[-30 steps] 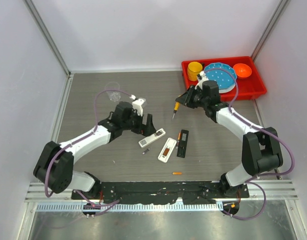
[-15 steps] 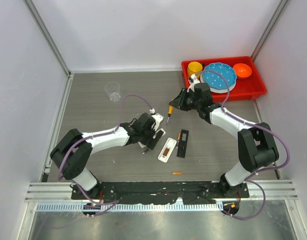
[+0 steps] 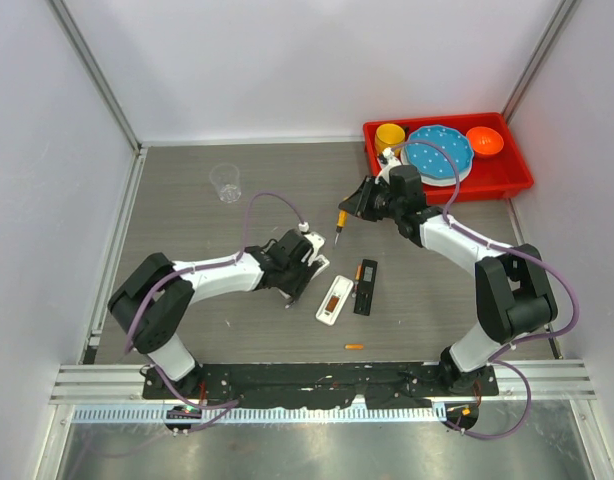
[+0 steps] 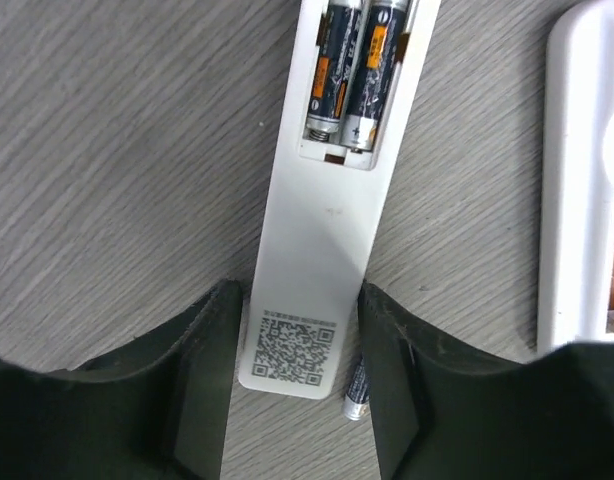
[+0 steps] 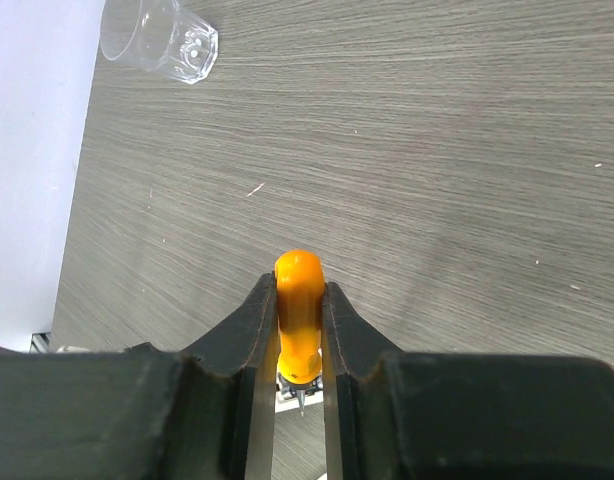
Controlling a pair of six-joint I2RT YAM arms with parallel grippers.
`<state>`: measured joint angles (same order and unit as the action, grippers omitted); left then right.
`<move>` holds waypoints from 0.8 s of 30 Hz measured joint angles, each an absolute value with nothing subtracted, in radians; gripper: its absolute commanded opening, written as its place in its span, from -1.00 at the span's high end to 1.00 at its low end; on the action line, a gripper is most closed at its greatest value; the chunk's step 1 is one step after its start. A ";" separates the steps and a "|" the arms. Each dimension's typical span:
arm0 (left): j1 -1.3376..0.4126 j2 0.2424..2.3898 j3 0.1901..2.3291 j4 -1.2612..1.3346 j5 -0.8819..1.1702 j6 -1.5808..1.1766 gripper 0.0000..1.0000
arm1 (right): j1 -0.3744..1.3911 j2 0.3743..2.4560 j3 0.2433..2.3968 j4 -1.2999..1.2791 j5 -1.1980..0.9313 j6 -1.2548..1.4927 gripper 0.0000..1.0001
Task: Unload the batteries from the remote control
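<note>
A white remote [image 4: 332,200] lies back up with its compartment open and two dark grey batteries [image 4: 352,70] side by side in it. My left gripper [image 4: 299,350] grips the remote's end with the QR label, one finger on each side; in the top view it [image 3: 305,262] covers that remote. A loose grey battery [image 4: 357,385] lies by the right finger. A loose orange battery [image 3: 354,346] lies near the front. My right gripper [image 5: 298,300] is shut on the orange-handled pointed tool [image 5: 298,320], held above the table [image 3: 339,220].
A second open white remote [image 3: 334,298] with an orange battery in it lies right of the first, and a black remote part [image 3: 365,273] beside it. A clear cup [image 3: 225,183] stands at the back left. A red tray [image 3: 517,182] with dishes sits at the back right.
My left arm moved down onto the white remote and settled its fingers round its end. My right gripper carried the tool a little left toward the remotes.
</note>
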<state>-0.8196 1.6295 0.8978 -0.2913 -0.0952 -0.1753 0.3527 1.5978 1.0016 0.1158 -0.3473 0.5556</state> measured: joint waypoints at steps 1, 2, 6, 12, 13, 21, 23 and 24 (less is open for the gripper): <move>-0.820 1.637 0.899 -0.294 -0.097 -0.179 0.06 | 0.353 1.598 1.002 0.117 -0.347 0.556 0.98; -0.820 1.648 0.902 -0.297 -0.097 -0.184 0.22 | 0.353 1.598 1.002 0.118 -0.347 0.556 0.98; -0.820 1.684 0.950 -0.321 -0.097 -0.175 0.36 | 0.352 1.598 1.002 0.120 -0.344 0.554 0.98; -0.820 1.737 1.022 -0.351 -0.094 -0.099 0.37 | 0.329 1.598 1.002 0.120 -0.343 0.554 0.98; -0.820 1.746 1.032 -0.350 -0.089 -0.086 0.37 | 0.320 1.598 1.002 0.120 -0.343 0.554 0.98; -0.818 1.827 1.130 -0.340 -0.004 0.026 0.22 | 0.271 1.598 0.999 0.120 -0.331 0.550 0.98; -0.818 1.845 1.148 -0.329 0.027 0.041 0.00 | 0.271 1.598 0.994 0.121 -0.326 0.547 0.98; -0.818 1.848 1.149 -0.323 0.038 0.047 -0.14 | 0.271 1.598 0.991 0.121 -0.324 0.546 0.98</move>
